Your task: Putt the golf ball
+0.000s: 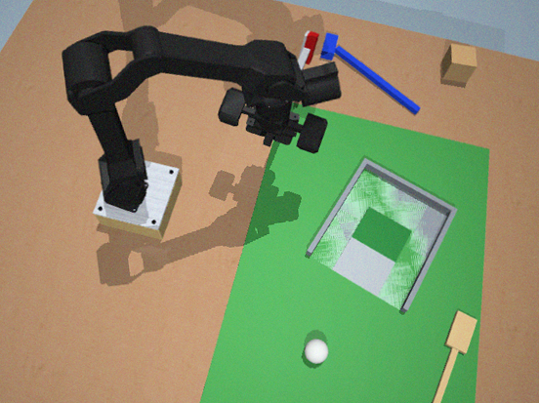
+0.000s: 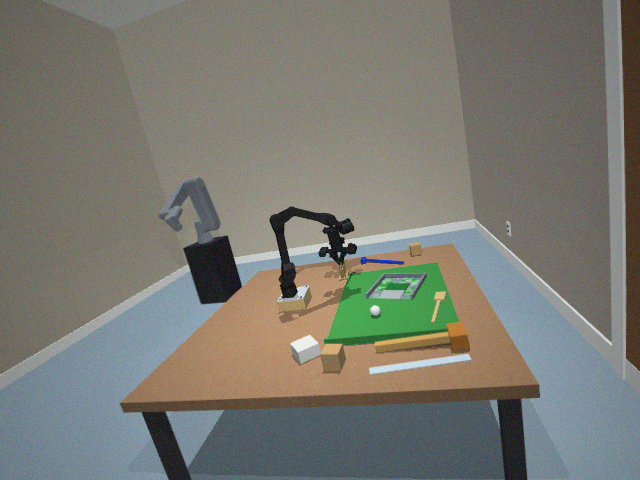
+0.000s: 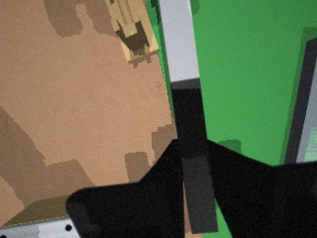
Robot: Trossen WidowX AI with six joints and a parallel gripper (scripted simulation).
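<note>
red putter (image 1: 311, 41), gripped by tool (image 3: 195, 164)

There are no words, numbers, labels or signs to read in any of the views.
</note>
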